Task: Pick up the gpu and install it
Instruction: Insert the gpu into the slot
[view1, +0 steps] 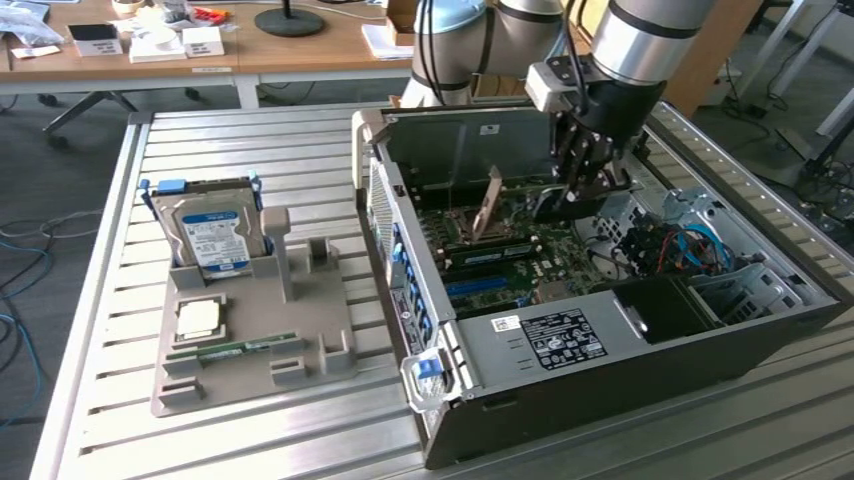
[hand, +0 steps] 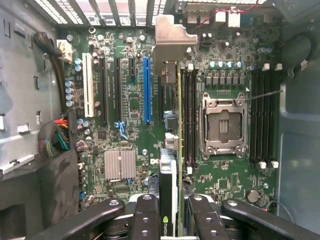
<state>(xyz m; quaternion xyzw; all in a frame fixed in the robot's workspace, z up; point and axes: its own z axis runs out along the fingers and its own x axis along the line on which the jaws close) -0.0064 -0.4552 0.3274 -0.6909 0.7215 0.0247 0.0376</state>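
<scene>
The gpu (hand: 168, 175) is a thin dark card seen edge-on, with a logo near my fingers and its pale metal bracket (hand: 170, 37) at the far end. My gripper (hand: 169, 212) is shut on it, one black finger (hand: 145, 215) on each side. The card hangs over the green motherboard (hand: 130, 115), between the long blue slot (hand: 146, 90) and the memory slots (hand: 187, 120), and I cannot tell whether it touches the board. In the exterior view my gripper (view1: 585, 185) reaches down into the open computer case (view1: 587, 340) with the dark gpu (view1: 567, 208) between its fingers.
The open CPU socket (hand: 222, 125) lies beside the card, and a white slot (hand: 88, 85) and cable bundle (hand: 55, 137) lie on its other side. On the exterior view's left, a grey holder tray (view1: 287, 330) carries a hard drive (view1: 214, 235), a processor chip (view1: 200, 318) and a memory stick (view1: 247, 347).
</scene>
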